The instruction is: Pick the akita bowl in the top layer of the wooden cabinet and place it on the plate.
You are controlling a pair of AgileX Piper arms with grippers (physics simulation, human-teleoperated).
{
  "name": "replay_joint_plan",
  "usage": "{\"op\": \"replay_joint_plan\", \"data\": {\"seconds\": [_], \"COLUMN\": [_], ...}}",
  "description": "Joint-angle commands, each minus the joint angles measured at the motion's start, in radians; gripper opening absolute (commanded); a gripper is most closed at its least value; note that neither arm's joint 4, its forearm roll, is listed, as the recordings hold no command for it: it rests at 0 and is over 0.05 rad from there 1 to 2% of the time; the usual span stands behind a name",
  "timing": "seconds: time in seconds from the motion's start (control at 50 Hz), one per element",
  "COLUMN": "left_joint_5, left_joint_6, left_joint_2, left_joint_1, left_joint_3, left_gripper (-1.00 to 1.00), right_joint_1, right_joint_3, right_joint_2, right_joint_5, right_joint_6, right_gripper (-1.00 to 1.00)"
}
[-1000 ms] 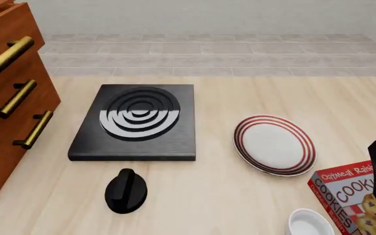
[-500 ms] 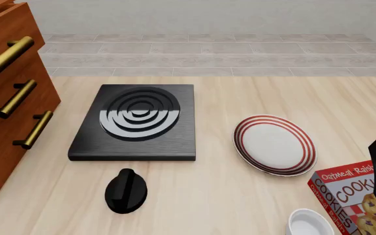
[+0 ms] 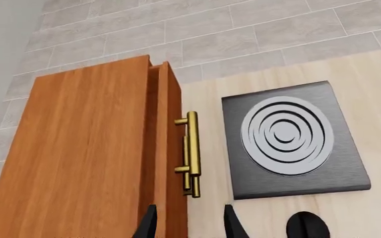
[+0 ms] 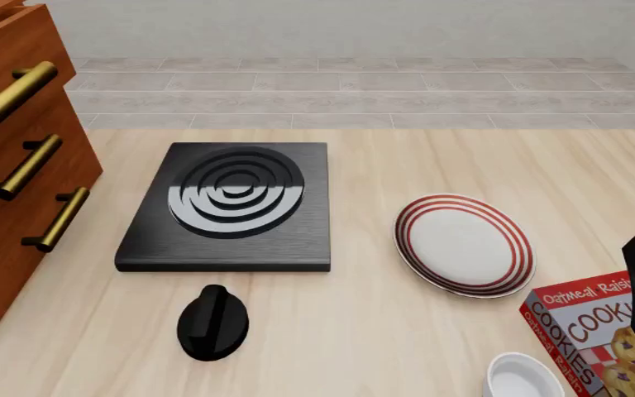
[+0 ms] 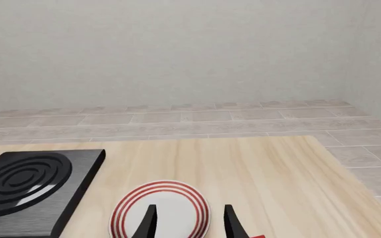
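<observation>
We can't see the akita bowl; we take it to sit inside the shut top drawer (image 4: 14, 87) of the wooden cabinet (image 3: 91, 153). Likely rigid, glazed, slippery: pinch the rim. Both end effectors (image 3: 189, 224) (image 5: 189, 222) released, empty. Plate (image 4: 463, 244) right.

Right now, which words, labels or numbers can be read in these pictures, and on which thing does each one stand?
"Oatmeal Raisi" on the cookie box, cut off by the frame edge.
"COOKI" on the same box, also cut off.
"COOKIES" along the box's side edge.
Nothing else carries readable text.

Simulated kitchen, hob (image 4: 229, 207), cookie box (image 4: 599, 335)
</observation>
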State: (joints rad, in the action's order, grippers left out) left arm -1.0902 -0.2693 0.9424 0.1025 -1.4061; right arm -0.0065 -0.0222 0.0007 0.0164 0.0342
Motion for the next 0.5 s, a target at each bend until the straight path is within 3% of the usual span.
{"op": "replay_joint_plan", "data": {"seconds": [0.02,0.5], "left_joint_5": [-0.031,-0.040], "left_joint_6": [-0.012,-0.071], "left_joint_2": [0.010,0.019], "left_joint_1": [0.031,0.075], "left_joint_3": [-0.005,0.018], "left_gripper": [1.00,1.00], "right_joint_1": [0.003,0.000], "right_joint_3": [-0.001,-0.001], "right_joint_2": [0.000,0.000], "right_joint_5": [0.002,0.003], "right_joint_6": [-0.003,-0.005], "right_gripper": [1.00,1.00]}}
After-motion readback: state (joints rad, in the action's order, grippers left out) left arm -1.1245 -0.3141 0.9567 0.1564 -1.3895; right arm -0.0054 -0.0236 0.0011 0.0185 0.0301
